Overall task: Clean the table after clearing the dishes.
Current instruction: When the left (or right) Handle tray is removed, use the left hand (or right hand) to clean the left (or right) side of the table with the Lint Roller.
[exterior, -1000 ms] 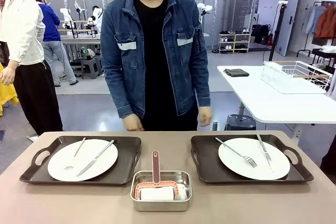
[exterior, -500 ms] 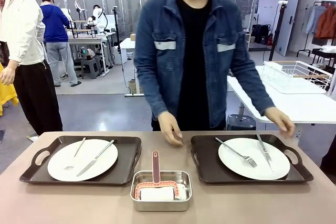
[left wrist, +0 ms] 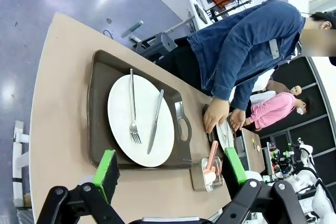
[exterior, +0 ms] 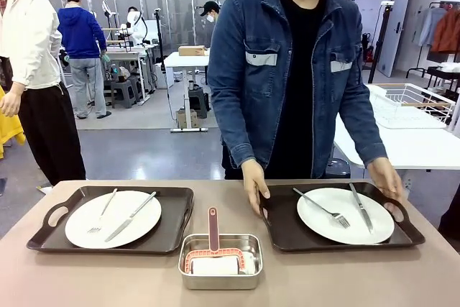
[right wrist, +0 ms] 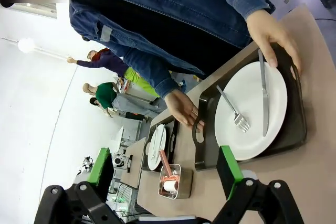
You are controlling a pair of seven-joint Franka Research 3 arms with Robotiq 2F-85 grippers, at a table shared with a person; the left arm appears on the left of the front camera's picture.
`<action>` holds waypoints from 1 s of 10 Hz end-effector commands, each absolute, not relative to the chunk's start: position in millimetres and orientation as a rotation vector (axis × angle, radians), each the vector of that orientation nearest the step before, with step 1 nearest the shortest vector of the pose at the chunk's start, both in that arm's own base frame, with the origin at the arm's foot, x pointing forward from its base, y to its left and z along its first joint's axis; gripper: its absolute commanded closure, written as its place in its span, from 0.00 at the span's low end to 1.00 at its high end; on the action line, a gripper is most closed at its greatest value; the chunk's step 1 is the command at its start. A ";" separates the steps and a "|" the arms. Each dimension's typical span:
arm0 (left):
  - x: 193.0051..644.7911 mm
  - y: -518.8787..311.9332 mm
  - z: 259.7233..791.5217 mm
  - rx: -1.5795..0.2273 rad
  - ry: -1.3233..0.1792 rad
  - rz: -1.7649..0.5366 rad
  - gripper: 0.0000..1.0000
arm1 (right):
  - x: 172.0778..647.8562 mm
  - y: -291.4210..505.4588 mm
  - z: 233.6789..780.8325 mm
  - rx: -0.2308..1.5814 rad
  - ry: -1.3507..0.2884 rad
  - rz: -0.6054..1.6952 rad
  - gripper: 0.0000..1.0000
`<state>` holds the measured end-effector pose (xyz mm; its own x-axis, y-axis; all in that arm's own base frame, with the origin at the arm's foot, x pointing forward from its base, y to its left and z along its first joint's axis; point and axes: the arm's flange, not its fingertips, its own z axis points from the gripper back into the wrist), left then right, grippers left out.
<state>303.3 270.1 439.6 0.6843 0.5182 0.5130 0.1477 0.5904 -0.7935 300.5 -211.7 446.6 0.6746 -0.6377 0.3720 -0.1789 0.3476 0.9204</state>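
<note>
The beige table (exterior: 108,278) carries the dishes on two dark handled trays. The left tray (exterior: 176,199) holds a white plate (exterior: 79,217) with a fork and knife, and so does the right tray (exterior: 284,231) with its plate (exterior: 323,228). A person in a denim jacket grips the right tray's handles with one hand (exterior: 255,185) at its left end and the other hand (exterior: 386,177) at its right end. My left gripper (left wrist: 171,167) is held open on the near side of the left tray (left wrist: 100,129). My right gripper (right wrist: 166,166) is open on the near side of the right tray (right wrist: 294,124).
A small steel pan (exterior: 220,278) with a red-handled roller (exterior: 213,231) sits at the front centre between the trays. A white table with a wire dish rack (exterior: 410,106) stands behind on the right. Other people stand far back on the left.
The person has stepped from the middle to the right, bent forward and taken hold of both handles of the right tray. Both grippers remain open.
</note>
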 end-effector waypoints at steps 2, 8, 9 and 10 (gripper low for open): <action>301.1 273.1 439.5 -0.942 -0.826 0.229 0.00 | 300.1 -210.5 447.8 1.209 -0.834 -0.325 0.00; 301.1 273.1 439.5 -0.942 -0.826 0.229 0.00 | 300.1 -210.5 447.8 1.209 -0.834 -0.325 0.00; 301.1 273.1 439.5 -0.942 -0.826 0.229 0.00 | 300.1 -210.5 447.8 1.209 -0.834 -0.325 0.00; 301.1 273.1 439.5 -0.942 -0.826 0.229 0.00 | 300.1 -210.5 447.8 1.209 -0.834 -0.325 0.00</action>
